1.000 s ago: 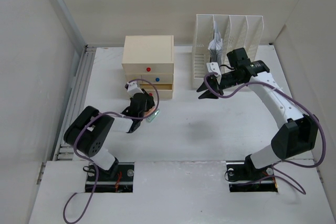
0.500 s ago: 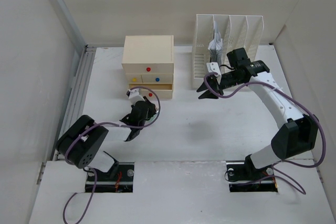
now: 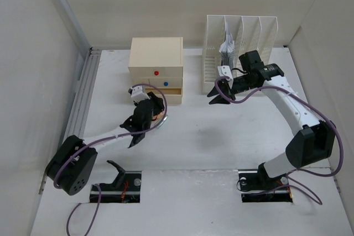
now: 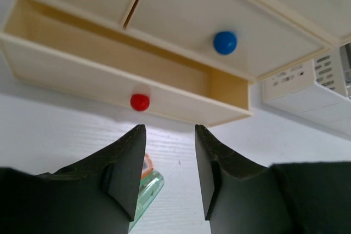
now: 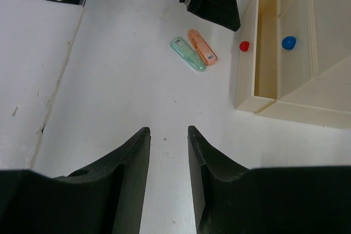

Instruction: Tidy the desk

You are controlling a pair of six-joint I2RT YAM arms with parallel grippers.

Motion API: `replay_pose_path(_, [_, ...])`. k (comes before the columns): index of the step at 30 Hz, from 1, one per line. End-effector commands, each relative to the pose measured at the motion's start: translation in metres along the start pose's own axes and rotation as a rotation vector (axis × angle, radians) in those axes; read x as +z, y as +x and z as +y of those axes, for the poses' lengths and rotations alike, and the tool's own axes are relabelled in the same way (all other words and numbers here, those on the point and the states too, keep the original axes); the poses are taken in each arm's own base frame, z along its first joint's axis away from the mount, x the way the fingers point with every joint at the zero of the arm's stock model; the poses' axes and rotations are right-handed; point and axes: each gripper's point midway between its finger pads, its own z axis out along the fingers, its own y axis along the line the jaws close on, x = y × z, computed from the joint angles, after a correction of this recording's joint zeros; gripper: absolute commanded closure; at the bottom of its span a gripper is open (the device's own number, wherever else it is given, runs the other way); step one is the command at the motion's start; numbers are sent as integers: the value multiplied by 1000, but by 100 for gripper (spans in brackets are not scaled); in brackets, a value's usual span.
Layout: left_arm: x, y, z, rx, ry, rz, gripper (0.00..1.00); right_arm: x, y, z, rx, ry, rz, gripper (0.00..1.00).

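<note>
Lying unhidden, right-wrist only: green stick (image 5: pixel 188 53)

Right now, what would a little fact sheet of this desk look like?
Desk: white tabletop
Drawer box: cream, at the back; bottom drawer pulled out, no contents visible
Loose items: green stick and orange stick, side by side in front of the open drawer
File rack: white, back right; papers in one slot
Left fingers: apart, holding nothing, hovering by the two sticks
Right fingers: apart, holding nothing, near the rack
</note>
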Motion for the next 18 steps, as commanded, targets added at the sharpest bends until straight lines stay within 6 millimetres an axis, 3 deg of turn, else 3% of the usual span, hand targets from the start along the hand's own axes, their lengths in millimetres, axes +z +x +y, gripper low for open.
replay_pose_path(1, [4,-35,-14,5,14,-73,63,0,-7,2,-9,-18,-50,61])
replay_pose_path(5, [7,-50,-14,-29,27,-87,67,0,-7,3,-10,-21,-49,61])
replay_pose_path(6, [7,-49,-16,-29,34,-82,61,1,-4,2,-1,-24,-47,61])
replay_pose_path(12, [15,-55,-21,-33,40,-75,53,1,-4,2,-1,-24,-47,61])
replay_pose_path(18, [12,-53,-19,-33,47,-69,53,2,2,0,7,-20,-25,61])
